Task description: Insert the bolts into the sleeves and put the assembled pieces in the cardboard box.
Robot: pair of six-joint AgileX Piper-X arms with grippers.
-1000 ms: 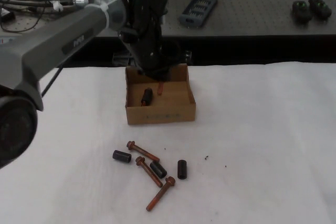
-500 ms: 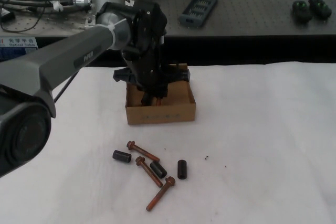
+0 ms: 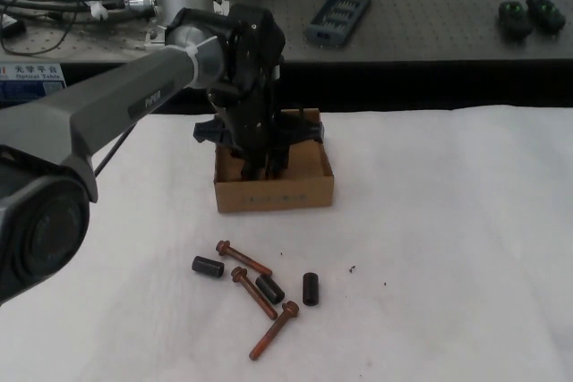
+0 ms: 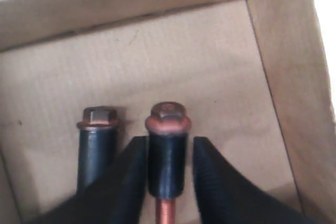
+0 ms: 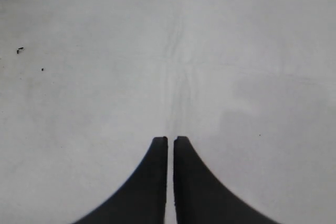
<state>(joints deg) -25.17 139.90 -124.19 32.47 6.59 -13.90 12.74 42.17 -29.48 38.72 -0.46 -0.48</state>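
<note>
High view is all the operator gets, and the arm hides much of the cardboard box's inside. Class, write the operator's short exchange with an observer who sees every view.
Operator: What does that gripper have?
Observer: The left gripper straddles a sleeved bolt inside the cardboard box.
Operator: Anything else in there?
Observer: A second sleeved bolt lies beside it on the box floor.
Operator: And the other arm?
Observer: The right gripper is shut, empty, above white cloth.
</note>
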